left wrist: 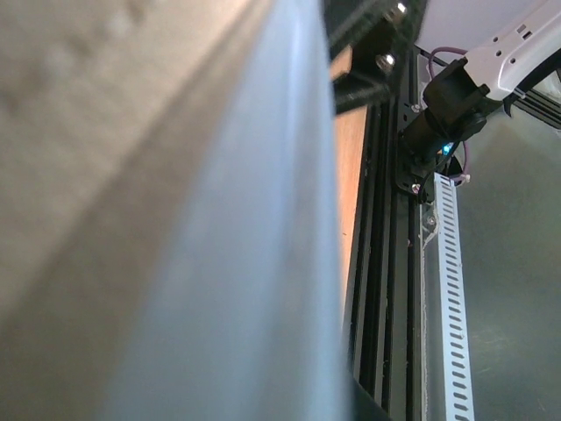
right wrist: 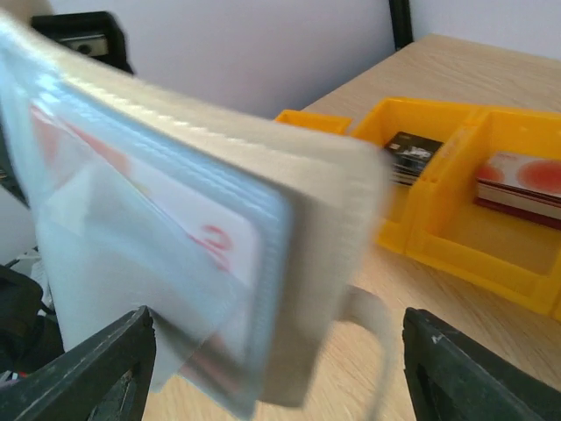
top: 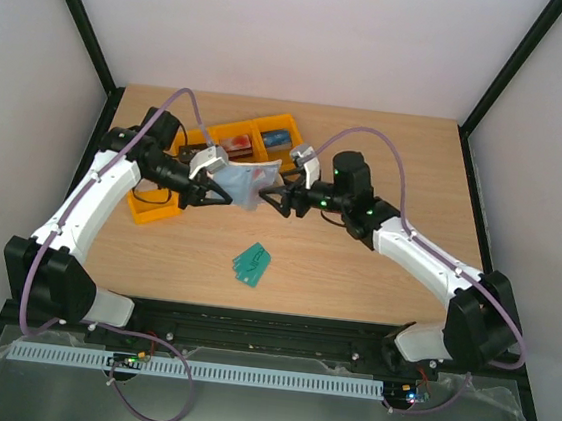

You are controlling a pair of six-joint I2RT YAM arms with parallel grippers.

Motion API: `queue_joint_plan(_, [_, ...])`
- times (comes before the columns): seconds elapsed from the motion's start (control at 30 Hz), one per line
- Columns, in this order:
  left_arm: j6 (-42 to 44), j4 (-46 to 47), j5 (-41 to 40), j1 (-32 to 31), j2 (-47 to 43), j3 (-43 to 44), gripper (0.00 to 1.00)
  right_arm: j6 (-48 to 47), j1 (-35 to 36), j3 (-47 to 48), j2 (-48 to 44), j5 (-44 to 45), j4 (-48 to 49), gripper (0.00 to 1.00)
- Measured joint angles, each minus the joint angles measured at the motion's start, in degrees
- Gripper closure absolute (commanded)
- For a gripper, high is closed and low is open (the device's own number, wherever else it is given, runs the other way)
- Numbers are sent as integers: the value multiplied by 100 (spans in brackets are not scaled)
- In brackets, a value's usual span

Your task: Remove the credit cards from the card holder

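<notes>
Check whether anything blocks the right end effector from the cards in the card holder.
Nothing visible except the clear pocket over the pale card. The open right end effector faces the card holder, held up by the left end effector.

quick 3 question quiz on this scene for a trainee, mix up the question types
1. Fill in: the right pincer has its jaws ____.
2. Which one grips the card holder? A) left pincer B) right pincer C) neither
3. True or false: the card holder lies flat on the table.
Key: 1 open; 2 A; 3 false, it is held up off the table.
</notes>
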Motion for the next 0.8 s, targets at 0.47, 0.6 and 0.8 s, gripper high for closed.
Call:
queue_joint_plan(0.47, [122, -22, 136, 28, 0, 0, 97, 269, 527, 407, 431, 15, 691, 71])
queue_joint_plan(0.6, [22, 46, 116, 33, 0, -2, 39, 424, 531, 487, 487, -190, 732, 98])
queue_joint_plan(0.8, [-234, 216, 74, 31, 0, -2, 1, 730, 529, 577, 549, -122, 778, 98])
